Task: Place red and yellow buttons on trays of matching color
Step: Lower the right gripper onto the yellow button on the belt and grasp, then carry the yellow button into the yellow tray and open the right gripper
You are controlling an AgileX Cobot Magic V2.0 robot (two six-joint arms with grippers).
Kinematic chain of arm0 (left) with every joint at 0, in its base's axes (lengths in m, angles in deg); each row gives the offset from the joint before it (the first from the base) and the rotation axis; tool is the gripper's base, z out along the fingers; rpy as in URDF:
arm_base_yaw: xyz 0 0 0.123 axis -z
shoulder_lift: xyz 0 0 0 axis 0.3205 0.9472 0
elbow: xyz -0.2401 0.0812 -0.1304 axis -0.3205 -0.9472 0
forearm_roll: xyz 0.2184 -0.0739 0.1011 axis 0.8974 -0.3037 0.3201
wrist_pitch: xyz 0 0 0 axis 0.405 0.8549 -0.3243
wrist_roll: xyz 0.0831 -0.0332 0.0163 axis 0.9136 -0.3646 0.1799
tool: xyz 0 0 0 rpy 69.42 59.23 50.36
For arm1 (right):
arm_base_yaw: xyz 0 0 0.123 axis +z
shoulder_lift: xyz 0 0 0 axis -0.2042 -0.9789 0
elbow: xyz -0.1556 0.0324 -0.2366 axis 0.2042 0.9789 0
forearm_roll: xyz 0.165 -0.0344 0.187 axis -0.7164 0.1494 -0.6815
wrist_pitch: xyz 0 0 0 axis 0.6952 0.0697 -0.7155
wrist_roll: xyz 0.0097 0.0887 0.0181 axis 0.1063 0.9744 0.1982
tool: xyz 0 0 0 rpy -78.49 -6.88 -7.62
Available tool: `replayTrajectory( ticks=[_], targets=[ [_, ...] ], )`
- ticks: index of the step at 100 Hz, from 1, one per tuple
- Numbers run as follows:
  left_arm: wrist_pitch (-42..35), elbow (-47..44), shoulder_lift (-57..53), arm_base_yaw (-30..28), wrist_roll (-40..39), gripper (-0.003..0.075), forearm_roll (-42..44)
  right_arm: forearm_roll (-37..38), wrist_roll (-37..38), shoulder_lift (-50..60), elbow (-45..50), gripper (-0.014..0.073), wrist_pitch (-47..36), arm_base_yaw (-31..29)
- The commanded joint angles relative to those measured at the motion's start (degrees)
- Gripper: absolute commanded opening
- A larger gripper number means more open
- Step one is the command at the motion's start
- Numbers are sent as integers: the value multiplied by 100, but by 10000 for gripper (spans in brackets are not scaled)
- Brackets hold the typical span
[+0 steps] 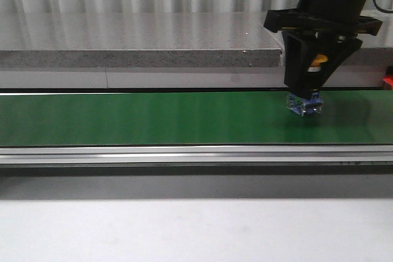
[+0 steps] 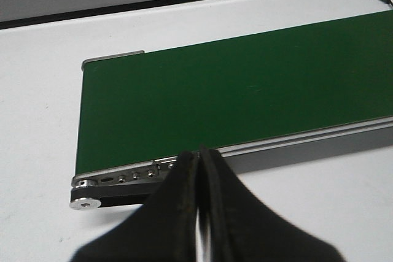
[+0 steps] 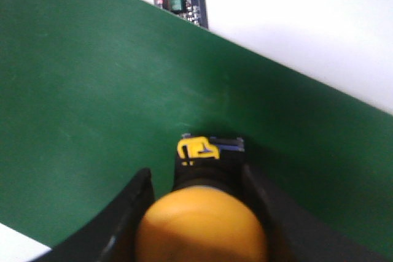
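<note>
My right gripper [image 1: 305,92] hangs over the right part of the green conveyor belt [image 1: 153,118], shut on a yellow button [image 1: 318,61]. The button's blue, clear base [image 1: 305,104] sticks out below the fingers, just above the belt. In the right wrist view the yellow dome [image 3: 202,228] fills the space between the black fingers [image 3: 132,204] of the right gripper [image 3: 196,173]. My left gripper [image 2: 199,154] does not show in the front view. In its own wrist view it is shut on nothing, near the belt's end [image 2: 110,179]. No red button or tray shows.
A grey stone slab [image 1: 141,38] runs behind the belt. An aluminium rail [image 1: 184,154] borders the belt's front edge, with white table [image 1: 184,231] before it. A small circuit board with a cable [image 3: 184,3] lies beyond the belt. Something red [image 1: 388,81] is cut off at the right edge.
</note>
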State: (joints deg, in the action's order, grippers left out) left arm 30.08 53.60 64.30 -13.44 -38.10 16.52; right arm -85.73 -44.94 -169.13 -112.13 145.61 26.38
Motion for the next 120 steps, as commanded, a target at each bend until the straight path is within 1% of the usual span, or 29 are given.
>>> replayTrajectory(
  ticks=[1, 35, 57, 71, 85, 99, 110, 120],
  targets=[
    [-389, 151, 11, 48, -34, -21, -50, -9, -61, 346, -178, 136, -181, -15],
    [-389, 151, 11, 48, -34, -21, -50, -9, 27, 1131, -174, 129, -235, -34],
    [-389, 151, 11, 48, -34, -21, -50, -9, 420, 1727, -174, 129, -125, -354],
    [-389, 151, 11, 48, -34, -21, -50, -9, 507, 2021, -174, 129, 46, -732],
    [-389, 151, 11, 48, -34, -21, -50, -9, 541, 2279, -137, 129, 176, -1239],
    [-389, 151, 11, 48, -34, -21, -50, -9, 623, 2547, 104, 129, 155, -1798],
    [-389, 151, 11, 48, -34, -21, -50, 19, 884, 2768, 439, 129, 87, -2366],
    [-389, 151, 11, 48, -34, -21, -50, 209, 1088, 2941, 788, 129, -92, -2959]
  ],
)
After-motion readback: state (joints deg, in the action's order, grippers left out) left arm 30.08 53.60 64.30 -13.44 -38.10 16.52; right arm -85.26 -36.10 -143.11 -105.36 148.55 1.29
